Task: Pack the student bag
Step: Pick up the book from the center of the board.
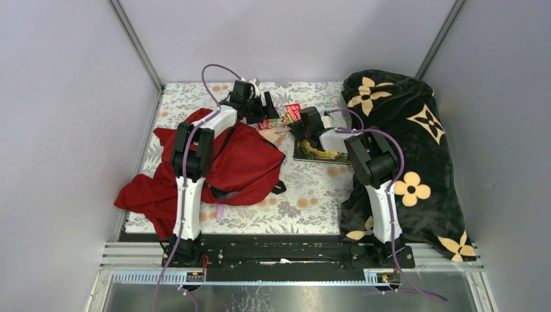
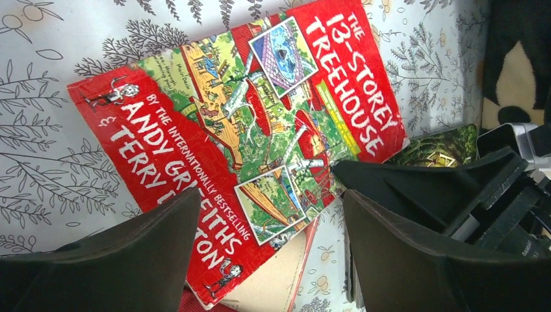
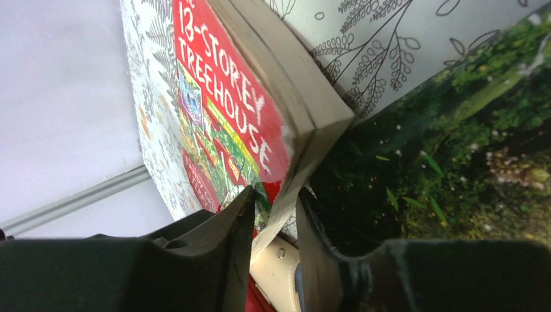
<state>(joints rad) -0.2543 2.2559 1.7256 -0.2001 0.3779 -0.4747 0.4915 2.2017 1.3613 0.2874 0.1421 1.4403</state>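
The student bag (image 1: 243, 162) lies slumped on the floral table cover (image 1: 312, 195) on the near side of your left gripper (image 2: 269, 201), beneath that arm. The left jaws stand wide apart, directly above the 13-Storey Treehouse book (image 2: 260, 117). Your right gripper (image 3: 275, 195) straddles that book's corner with its jaws drawn narrow; whether they pinch it cannot be told. A green-covered book (image 3: 455, 162) lies just beneath this gripper, and a black flowered blanket (image 1: 416, 130) lies under its arm.
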